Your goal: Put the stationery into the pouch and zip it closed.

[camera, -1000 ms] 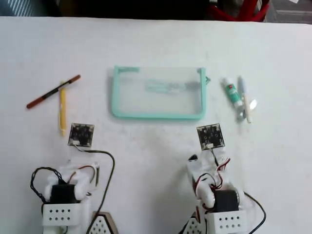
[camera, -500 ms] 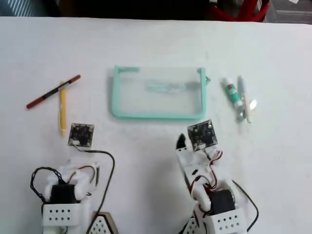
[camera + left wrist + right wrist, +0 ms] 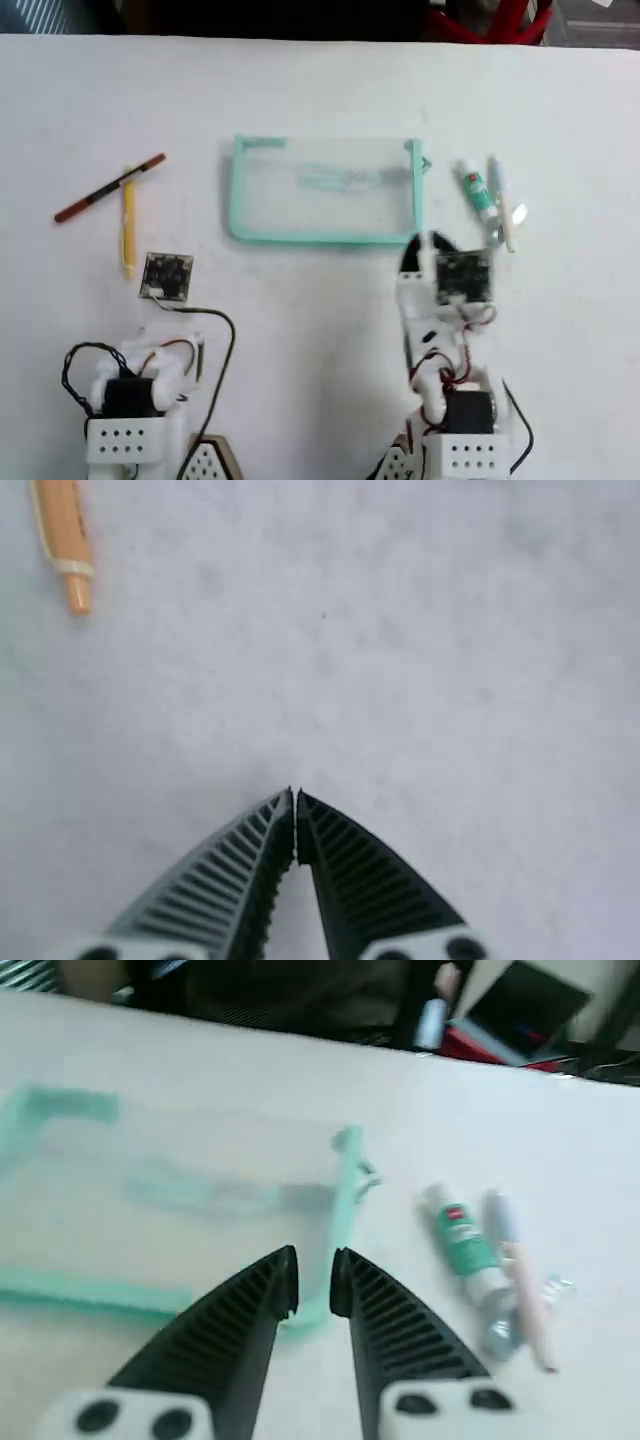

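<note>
A clear pouch point(image 3: 325, 190) with a mint-green border lies flat at the table's middle. A red-brown pen point(image 3: 110, 188) and a yellow pen point(image 3: 128, 220) lie to its left. To its right are a green-and-white glue tube point(image 3: 477, 190) and a pale pen point(image 3: 501, 205). My right gripper point(image 3: 422, 248) hovers at the pouch's near right corner, narrowly open and holding nothing. In the right wrist view its fingertips point(image 3: 312, 1260) frame the pouch's point(image 3: 200, 1180) right edge, with the glue tube point(image 3: 462, 1245) beside it. My left gripper point(image 3: 295, 798) is shut over bare table, near the yellow pen's tip point(image 3: 62, 540).
The left arm point(image 3: 130, 395) sits folded at the near left edge with its cable looped beside it. Dark and red objects line the table's far edge point(image 3: 490, 25). White tabletop point(image 3: 300, 320) lies open between the arms and the pouch.
The right arm has stretched forward and swung right, from its folded pose to the pouch's near right corner. The left arm and all the stationery have stayed put.
</note>
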